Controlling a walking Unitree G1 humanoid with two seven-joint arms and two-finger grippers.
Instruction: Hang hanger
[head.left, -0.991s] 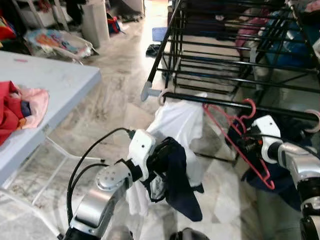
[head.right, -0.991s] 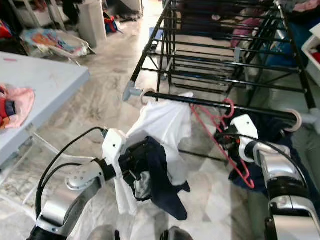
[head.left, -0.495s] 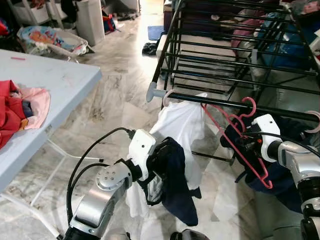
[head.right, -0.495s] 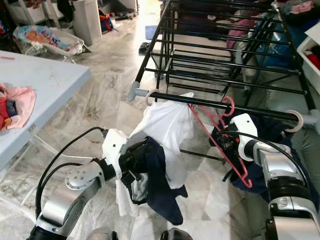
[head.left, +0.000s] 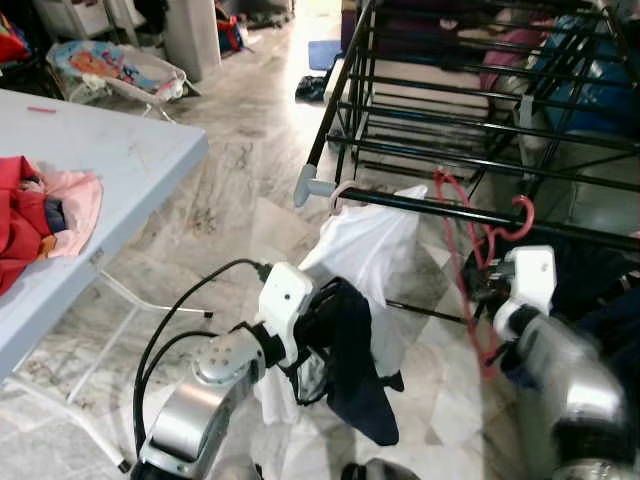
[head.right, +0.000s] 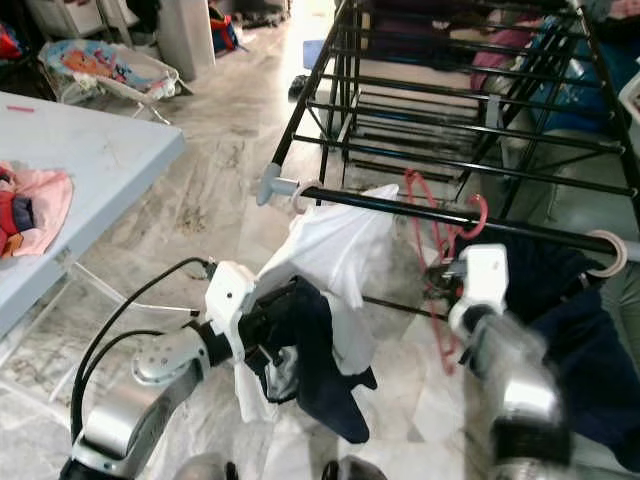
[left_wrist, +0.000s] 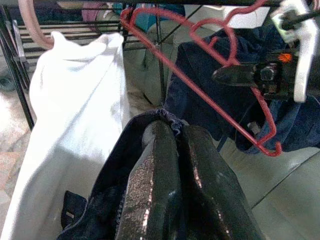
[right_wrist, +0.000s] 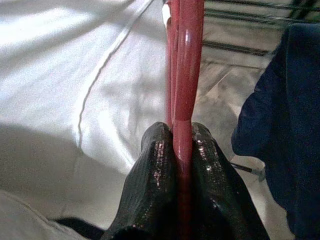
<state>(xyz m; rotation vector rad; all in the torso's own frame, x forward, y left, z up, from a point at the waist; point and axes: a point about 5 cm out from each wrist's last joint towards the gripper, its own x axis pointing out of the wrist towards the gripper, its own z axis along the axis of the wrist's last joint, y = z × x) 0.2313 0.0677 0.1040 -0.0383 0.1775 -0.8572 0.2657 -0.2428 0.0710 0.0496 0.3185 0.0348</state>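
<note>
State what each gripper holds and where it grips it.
The right gripper is shut on the red hanger, pinching one of its thin bars near the hook. The left gripper is shut on a dark navy garment, at a bunched fold.

No readable text, labels, brands or numbers anywhere.

A table (head.left: 130, 165) stands at left with clothes (head.left: 40, 205) on it. The drying rack (head.left: 480, 110) stands far right; a shirt (head.left: 365, 250) hangs from its near rail, a hanger (head.left: 470, 260) right of it.
</note>
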